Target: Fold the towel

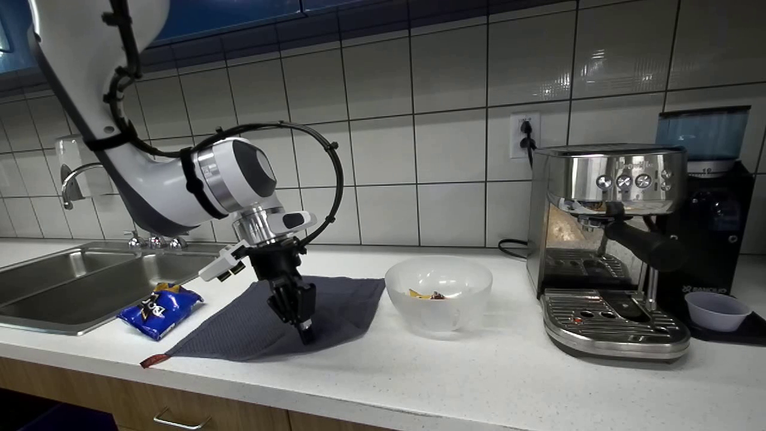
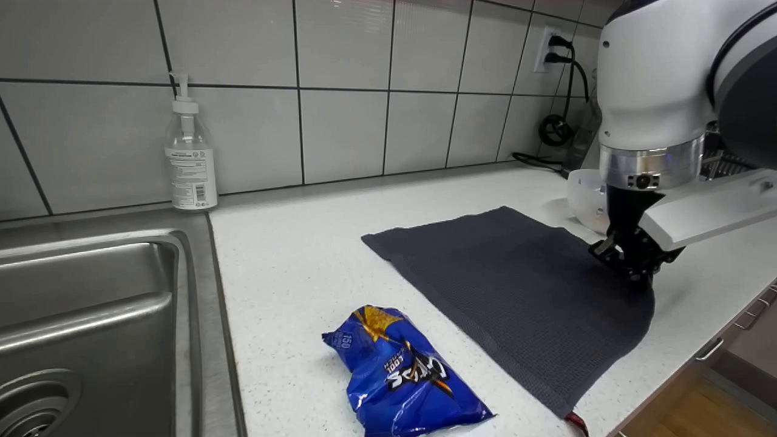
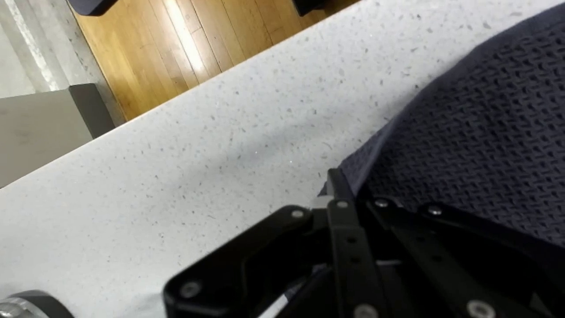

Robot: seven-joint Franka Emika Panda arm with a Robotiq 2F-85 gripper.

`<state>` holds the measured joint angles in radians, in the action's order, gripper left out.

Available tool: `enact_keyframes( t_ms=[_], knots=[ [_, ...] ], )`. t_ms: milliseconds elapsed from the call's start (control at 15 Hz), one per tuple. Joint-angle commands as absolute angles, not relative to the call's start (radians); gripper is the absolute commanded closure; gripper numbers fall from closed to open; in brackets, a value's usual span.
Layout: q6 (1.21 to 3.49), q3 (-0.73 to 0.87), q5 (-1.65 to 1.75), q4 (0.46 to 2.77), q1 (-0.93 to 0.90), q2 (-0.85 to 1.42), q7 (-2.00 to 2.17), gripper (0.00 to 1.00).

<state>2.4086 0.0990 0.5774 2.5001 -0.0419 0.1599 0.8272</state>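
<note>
"Charcoal towel [image 3: 476, 145], near the surface's [image 3: 220, 176] front edge in the wrist view. Gripped?"

"Apparently: the tool [image 3: 351, 187] pinches it, jaws nearly together. It should lift low, carry slowly."

"And in an exterior view?"

"Bowl [image 1: 438, 314] just beside, set back from that edge; best avoided."

"In an exterior view?"

"Chip bag [image 2: 400, 370] between towel and sink [image 2: 209, 303] edge, likely blocking a wide fold."
</note>
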Motion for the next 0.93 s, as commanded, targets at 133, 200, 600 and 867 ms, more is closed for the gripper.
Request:
enact_keyframes(
  t_ms=[133,200,600,867],
  knots=[
    [2.396,0.088,0.596,2.498,-0.057,0.108,0.845,0.99],
    [2.398,0.084,0.593,2.495,-0.060,0.103,0.843,0.99],
    [2.395,0.050,0.594,2.480,-0.079,0.086,0.855,0.99],
    [2.401,0.026,0.603,2.456,-0.097,0.094,0.864,0.99]
  ],
)
